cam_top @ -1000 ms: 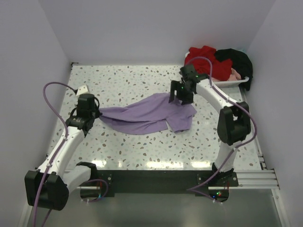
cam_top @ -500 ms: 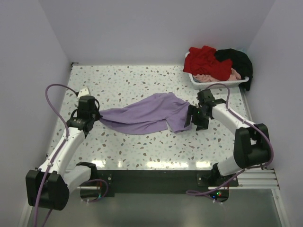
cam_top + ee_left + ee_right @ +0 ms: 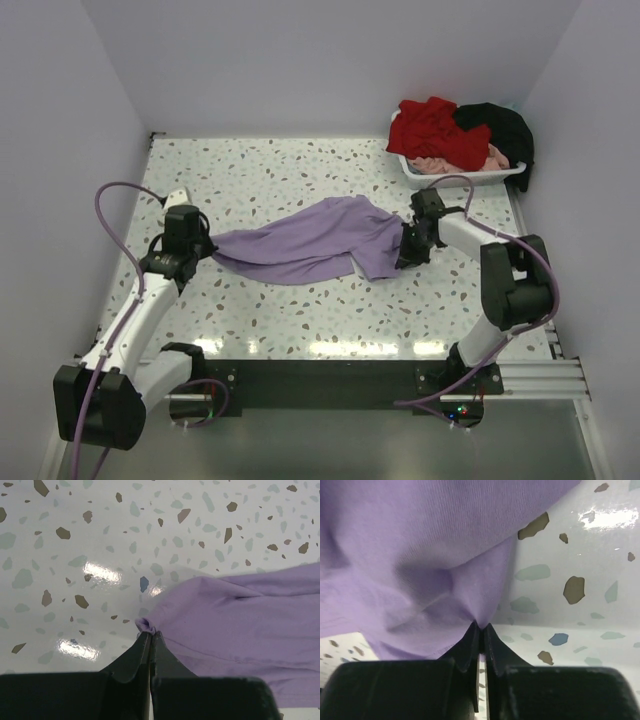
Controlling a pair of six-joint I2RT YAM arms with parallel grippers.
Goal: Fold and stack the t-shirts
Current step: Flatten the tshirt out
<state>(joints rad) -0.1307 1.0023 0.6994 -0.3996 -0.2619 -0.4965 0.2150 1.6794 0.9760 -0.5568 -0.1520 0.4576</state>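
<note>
A lavender t-shirt (image 3: 310, 243) lies stretched and bunched across the middle of the speckled table. My left gripper (image 3: 207, 243) is shut on its left end; in the left wrist view a small tuft of the lavender cloth (image 3: 145, 625) pokes out past the closed fingertips (image 3: 151, 636). My right gripper (image 3: 405, 250) is shut on the shirt's right edge, with the lavender fabric (image 3: 445, 555) pinched between the closed fingers (image 3: 481, 627). Red (image 3: 430, 125), black (image 3: 500, 125) and pale pink (image 3: 440, 163) t-shirts are heaped at the back right.
A white tray (image 3: 462, 178) at the back right holds the heaped shirts, close to the right wall. Purple cables loop off both arms. Speckled tabletop (image 3: 290, 175) shows behind and in front of the lavender shirt.
The right arm swung from above the shirt's top right down to its right edge, and its jaws closed on the cloth. The left gripper stayed shut on the left end.
</note>
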